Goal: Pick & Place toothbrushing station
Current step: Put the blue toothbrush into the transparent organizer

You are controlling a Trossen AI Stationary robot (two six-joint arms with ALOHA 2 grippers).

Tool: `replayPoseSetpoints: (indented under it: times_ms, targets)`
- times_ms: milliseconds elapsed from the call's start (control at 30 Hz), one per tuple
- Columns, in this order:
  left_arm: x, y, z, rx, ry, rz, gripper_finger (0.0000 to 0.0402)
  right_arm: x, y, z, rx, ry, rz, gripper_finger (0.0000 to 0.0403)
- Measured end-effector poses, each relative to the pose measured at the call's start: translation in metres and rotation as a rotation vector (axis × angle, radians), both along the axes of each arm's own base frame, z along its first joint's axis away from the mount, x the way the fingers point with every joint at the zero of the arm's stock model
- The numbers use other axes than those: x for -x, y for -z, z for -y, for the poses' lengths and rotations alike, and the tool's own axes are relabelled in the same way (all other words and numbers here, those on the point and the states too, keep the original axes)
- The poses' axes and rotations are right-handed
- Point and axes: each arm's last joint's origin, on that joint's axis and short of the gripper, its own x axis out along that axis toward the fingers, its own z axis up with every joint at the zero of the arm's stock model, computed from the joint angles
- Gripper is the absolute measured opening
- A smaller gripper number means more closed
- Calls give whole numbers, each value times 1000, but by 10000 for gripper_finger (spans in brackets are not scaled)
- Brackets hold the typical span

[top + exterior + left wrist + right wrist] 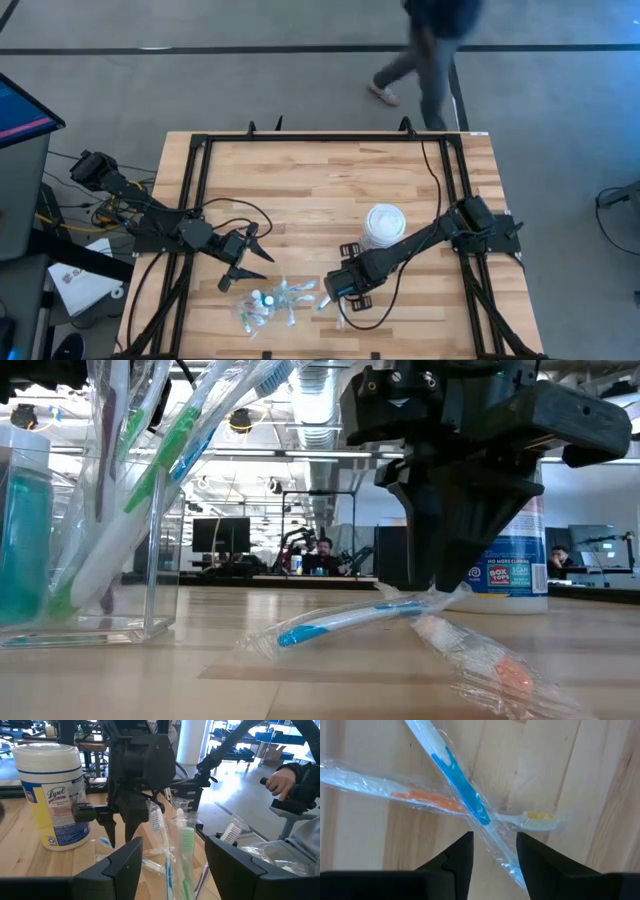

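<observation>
Two toothbrushes in clear wrappers lie crossed on the wooden table: a blue-handled one [462, 785] [340, 622] and an orange-accented one [425, 799] [490, 665]. My right gripper [492, 840] [338, 295] points down over them, open, its fingers on either side of the blue toothbrush's wrapped end [502, 852]. A clear holder [150, 560] [268, 300] stands to the left with several toothbrushes upright in it, beside a blue bottle [25, 545]. My left gripper [248, 262] [172, 855] hovers open near the holder, holding nothing. My right gripper comes from above, pointing down, with its fingers astride the blue toothbrush's wrapped end [502, 852], which lies flat on the table. Whether the fingertips [440, 585] touch the wrapper, I cannot tell.
A white wipes canister [385, 225] [50, 795] stands on the table just behind my right gripper. Black frame rails [190, 200] run along the table's left, right and far sides. A person [430, 50] walks beyond the far edge.
</observation>
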Motion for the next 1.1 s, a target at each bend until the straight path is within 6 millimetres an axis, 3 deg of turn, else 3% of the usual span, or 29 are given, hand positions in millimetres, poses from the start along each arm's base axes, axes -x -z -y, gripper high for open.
replayPoseSetpoints:
  times_ms: [167, 467, 567, 733, 967, 1100]
  targets:
    - [0, 0, 0, 0, 0, 0, 208, -1, 0, 0, 1, -20, 7, 135]
    - [0, 0, 0, 0, 0, 1, 208, -7, 29, -3, 27, -70, -47, 132]
    - [0, 0, 0, 2, 0, 5, 208, -9, 29, -4, 33, -75, -49, 126]
    - [0, -1, 0, 3, 0, 6, 208, -8, 25, -6, 25, -79, -40, 96]
    - [0, -1, 0, 3, 0, 6, 208, -4, 18, -12, 43, -97, -79, 14]
    - [0, -1, 0, 3, 0, 6, 208, -2, 15, -16, 49, -105, -87, 19]
